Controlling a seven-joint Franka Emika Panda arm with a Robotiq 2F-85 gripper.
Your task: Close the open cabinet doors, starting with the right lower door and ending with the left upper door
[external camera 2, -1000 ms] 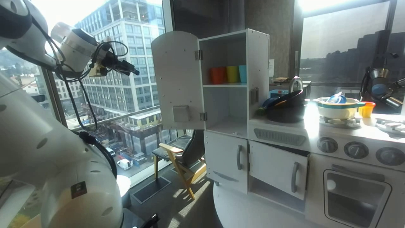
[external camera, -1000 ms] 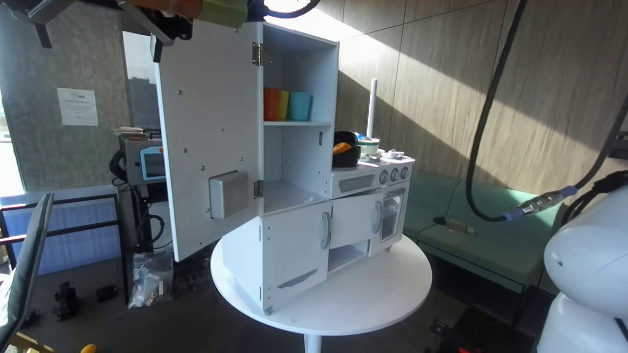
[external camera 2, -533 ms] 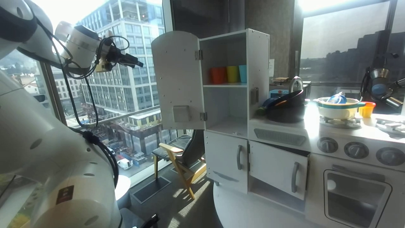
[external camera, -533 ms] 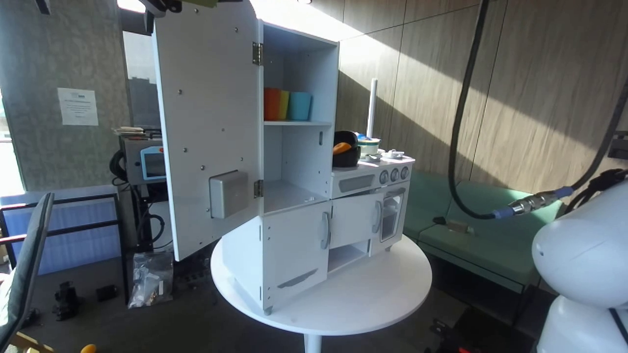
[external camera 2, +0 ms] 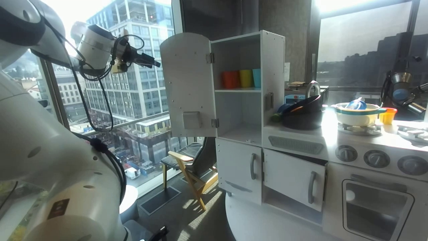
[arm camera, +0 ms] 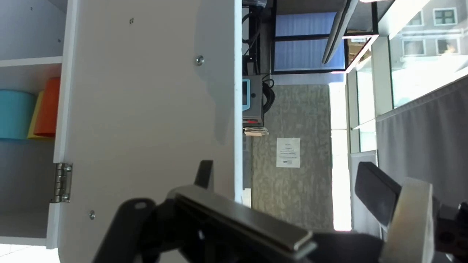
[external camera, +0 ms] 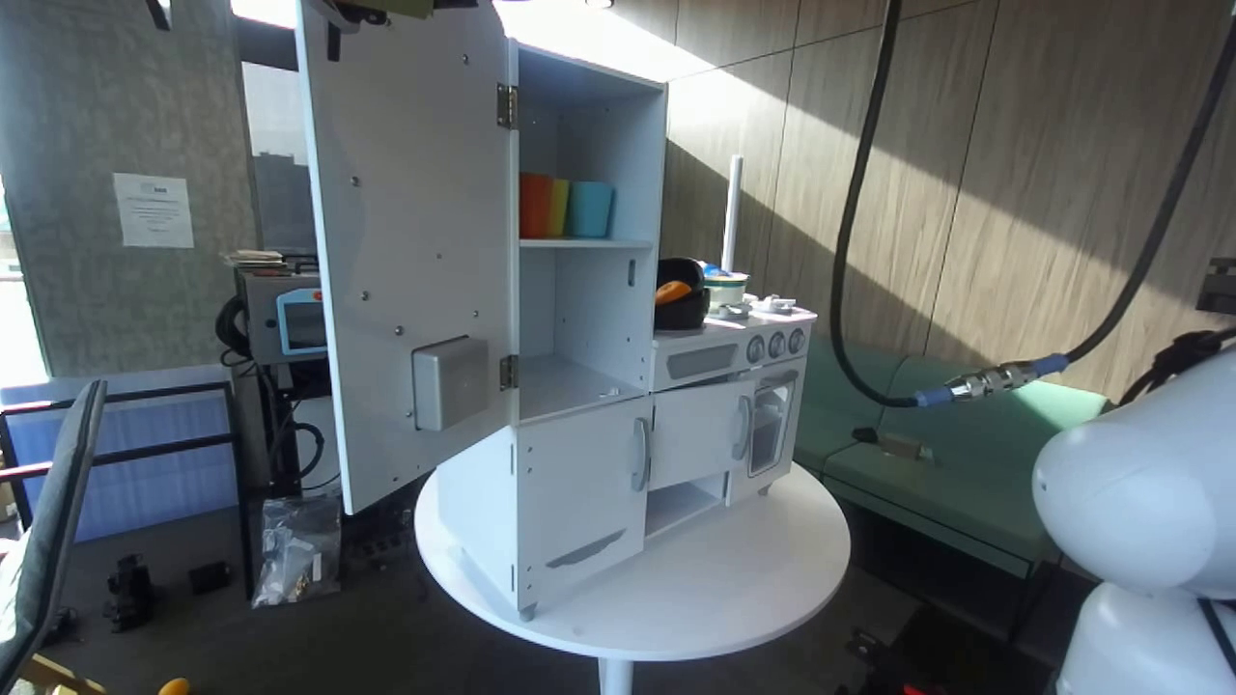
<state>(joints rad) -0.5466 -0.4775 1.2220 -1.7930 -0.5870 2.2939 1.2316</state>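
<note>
The tall left upper door (external camera 2: 187, 80) stands swung wide open, showing its inner face and small grey box (external camera 2: 191, 119). My gripper (arm camera: 289, 177) is open near its free edge; in the wrist view one finger (arm camera: 204, 173) overlaps the inner face and the other finger (arm camera: 376, 191) lies beyond the edge. No contact is visible. In an exterior view the gripper (external camera 2: 156, 63) is just off the door's upper free edge. The right lower door (external camera 2: 291, 177) sits slightly ajar, a dark gap along its top and side. Beside it, the lower door with the curved cutout (external camera 2: 237, 167) looks closed.
Orange, yellow and blue cups (external camera 2: 245, 78) stand on the upper shelf. A black pan (external camera 2: 302, 113) and a pale pot (external camera 2: 356, 113) sit on the stove top. The cabinet rests on a round white table (external camera: 753, 589). A chair (external camera 2: 192, 164) is below the tall door.
My gripper has risen and come closer to the tall door's free edge, with its fingers still apart. The arm's cable swung along. All the cabinet doors look unmoved.
</note>
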